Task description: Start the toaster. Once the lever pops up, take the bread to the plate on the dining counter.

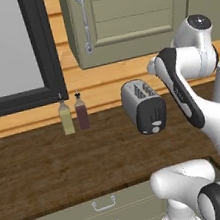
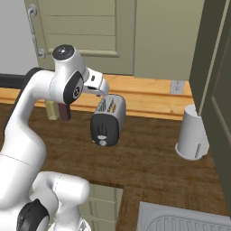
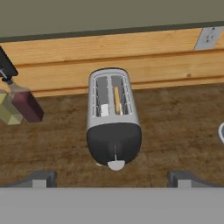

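The toaster (image 3: 113, 120) lies just ahead of the gripper (image 3: 111, 177), its long axis running away from the hand toward the wall, its black end face turned back at the fingers. The jaws stand fully apart, holding nothing. The arm hunches over the toaster, hand pointing downward. The hand view shows the bread (image 3: 117, 99) edge-on in one slot

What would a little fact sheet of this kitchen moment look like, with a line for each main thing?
toaster: silver, two slots, on the wooden counter, black end toward the robot
bread: thin tan slice standing in one slot
lever: pale tab on the black end
tool: open, above the toaster, holding nothing
bottles: two, beside the toaster by the wall
white container: on the toaster's other side
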Motion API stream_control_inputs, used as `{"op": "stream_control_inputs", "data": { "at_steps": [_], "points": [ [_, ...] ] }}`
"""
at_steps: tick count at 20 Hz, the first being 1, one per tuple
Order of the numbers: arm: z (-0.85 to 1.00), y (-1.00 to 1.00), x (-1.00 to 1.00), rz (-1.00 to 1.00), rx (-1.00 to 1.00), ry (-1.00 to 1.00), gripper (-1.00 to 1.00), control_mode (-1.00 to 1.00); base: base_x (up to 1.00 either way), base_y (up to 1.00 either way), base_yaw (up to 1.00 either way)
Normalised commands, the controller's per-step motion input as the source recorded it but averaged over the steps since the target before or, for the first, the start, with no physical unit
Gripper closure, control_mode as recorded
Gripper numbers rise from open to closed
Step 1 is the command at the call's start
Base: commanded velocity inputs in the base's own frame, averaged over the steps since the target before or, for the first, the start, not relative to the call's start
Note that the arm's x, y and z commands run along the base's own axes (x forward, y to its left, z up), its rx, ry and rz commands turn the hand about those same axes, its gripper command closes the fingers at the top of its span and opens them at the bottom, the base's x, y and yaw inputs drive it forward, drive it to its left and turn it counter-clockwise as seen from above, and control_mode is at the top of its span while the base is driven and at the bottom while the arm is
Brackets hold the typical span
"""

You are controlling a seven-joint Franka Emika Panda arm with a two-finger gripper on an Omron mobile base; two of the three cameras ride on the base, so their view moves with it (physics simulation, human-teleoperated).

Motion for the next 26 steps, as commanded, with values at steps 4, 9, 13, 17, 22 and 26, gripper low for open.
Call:
{"op": "stream_control_inputs", "data": {
  "at_steps": [4,9,13,17,22,26],
  "points": [
    [0.00,0.00,0.00,0.00,0.00,0.00,-1.00,-1.00,0.00,0.00,0.00],
    [0.00,0.00,0.00,0.00,0.00,0.00,-1.00,-1.00,0.00,0.00,0.00],
    [0.00,0.00,0.00,0.00,0.00,0.00,-1.00,-1.00,0.00,0.00,0.00],
    [0.00,0.00,0.00,0.00,0.00,0.00,-1.00,-1.00,0.00,0.00,0.00],
    [0.00,0.00,0.00,0.00,0.00,0.00,-1.00,-1.00,0.00,0.00,0.00],
    [0.00,0.00,0.00,0.00,0.00,0.00,-1.00,-1.00,0.00,0.00,0.00]
  ]
}}
